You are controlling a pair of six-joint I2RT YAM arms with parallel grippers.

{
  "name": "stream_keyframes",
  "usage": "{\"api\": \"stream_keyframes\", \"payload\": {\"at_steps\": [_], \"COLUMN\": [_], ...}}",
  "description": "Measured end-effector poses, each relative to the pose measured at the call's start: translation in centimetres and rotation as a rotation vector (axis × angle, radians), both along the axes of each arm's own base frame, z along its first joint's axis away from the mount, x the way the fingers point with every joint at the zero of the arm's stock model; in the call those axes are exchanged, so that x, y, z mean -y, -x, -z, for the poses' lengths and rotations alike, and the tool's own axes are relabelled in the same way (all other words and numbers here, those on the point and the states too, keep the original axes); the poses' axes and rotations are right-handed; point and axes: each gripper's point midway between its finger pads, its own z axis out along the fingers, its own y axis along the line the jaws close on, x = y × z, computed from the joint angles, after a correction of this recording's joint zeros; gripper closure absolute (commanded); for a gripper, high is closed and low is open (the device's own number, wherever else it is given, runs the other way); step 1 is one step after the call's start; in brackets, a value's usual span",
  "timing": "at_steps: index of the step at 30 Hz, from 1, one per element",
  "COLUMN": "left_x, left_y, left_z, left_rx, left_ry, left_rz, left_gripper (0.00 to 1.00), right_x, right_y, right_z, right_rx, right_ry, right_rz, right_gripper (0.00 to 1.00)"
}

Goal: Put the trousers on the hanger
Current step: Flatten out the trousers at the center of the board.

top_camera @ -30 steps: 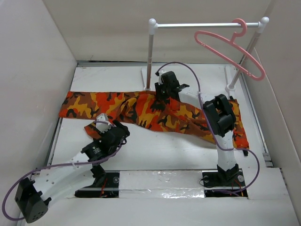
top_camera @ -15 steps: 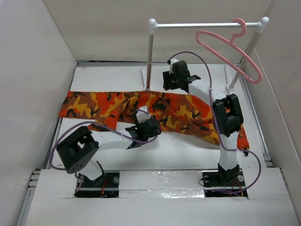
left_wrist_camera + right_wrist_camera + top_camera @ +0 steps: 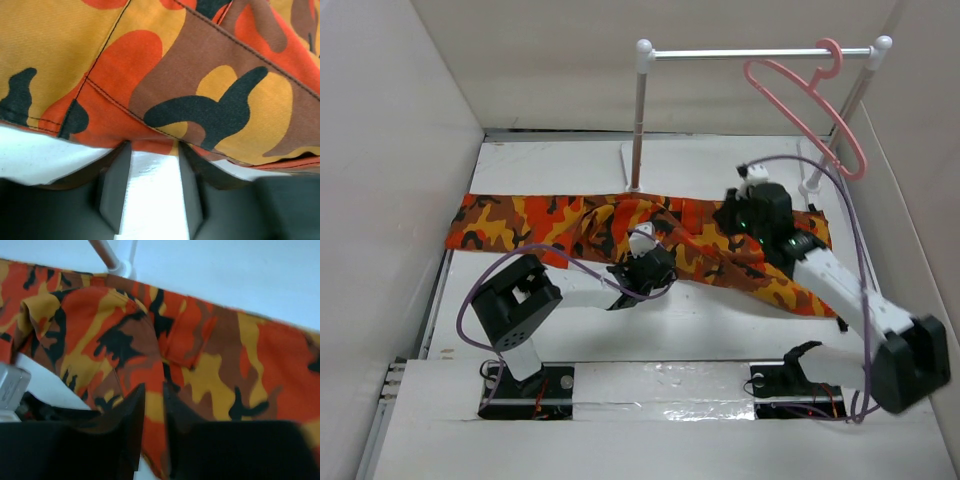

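Observation:
The trousers (image 3: 550, 225) lie flat across the table from far left to right, camouflage side up. The pink hanger (image 3: 807, 112) hangs tilted from the white rail at the back right, apart from both arms. My left gripper (image 3: 652, 262) sits low at the trousers' near edge in the middle. In the left wrist view its gripper (image 3: 153, 148) is open, its tips touching the hem (image 3: 150, 142), with bare table between the fingers. My right gripper (image 3: 741, 216) hovers over the trousers' right part. In the right wrist view its gripper (image 3: 153, 390) is open only a narrow gap, with the trousers (image 3: 210, 355) showing through.
The white rail (image 3: 750, 52) stands on two posts, one behind the trousers' middle (image 3: 638, 120) and one at the back right (image 3: 817, 180). White walls close in the table on the left, back and right. A post foot (image 3: 122, 266) shows just beyond the cloth.
My left arm slid right along the trousers' near edge, its jaws narrowing. My right arm swung from the back middle to the right and rose over the trousers. The hanger swung slightly.

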Motion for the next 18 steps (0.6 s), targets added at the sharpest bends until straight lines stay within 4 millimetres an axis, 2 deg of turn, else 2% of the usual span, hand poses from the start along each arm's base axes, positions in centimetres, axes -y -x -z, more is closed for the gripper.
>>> {"api": "stream_keyframes", "payload": {"at_steps": [1,2,4,5,6,7,8,10,14,15,16,18], "left_x": [0.0,-0.1,-0.1,-0.1,-0.1,0.0,0.0,0.1,0.1,0.2,0.2,-0.1], "left_y": [-0.1,-0.1,-0.3,-0.4,-0.5,-0.6,-0.8,-1.1,-1.6,-1.6,-1.6,-1.2], "left_z": [0.0,-0.1,-0.2,-0.3,-0.4,-0.6,-0.7,-0.9,-1.3,-1.4,-1.5,-1.8], "left_rx": [0.005,0.011,0.024,0.031,0.038,0.044,0.050,0.059,0.073,0.074,0.078,0.086], "left_ry": [-0.006,-0.010,-0.017,-0.020,-0.022,-0.023,-0.022,-0.015,-0.005,-0.005,-0.005,-0.006], "left_rz": [0.003,0.005,0.006,0.007,0.007,0.008,0.009,0.008,0.012,0.014,0.016,0.020], "left_gripper": [0.68,0.75,0.81,0.87,0.89,0.92,0.97,1.00,1.00,1.00,1.00,0.93], "right_x": [1.3,2.7,5.5,6.7,7.5,8.3,8.6,8.6,8.2,8.0,7.8,7.1], "right_y": [1.6,3.2,5.9,7.2,8.3,9.4,10.2,11.5,12.5,12.8,13.2,14.0], "right_z": [0.4,0.9,2.3,3.4,4.5,5.1,5.5,6.2,7.1,7.4,7.7,7.6], "right_rx": [0.012,0.017,0.025,0.013,-0.021,-0.022,-0.029,-0.061,-0.140,-0.169,-0.193,-0.203], "right_ry": [-0.018,-0.027,-0.048,-0.050,-0.051,-0.073,-0.080,-0.112,-0.110,-0.098,-0.089,-0.090], "right_rz": [0.037,0.075,0.154,0.185,0.213,0.238,0.241,0.237,0.216,0.207,0.195,0.164], "right_gripper": [1.00,1.00,1.00,0.93,0.72,0.65,0.58,0.50,0.47,0.48,0.58,0.64]}}
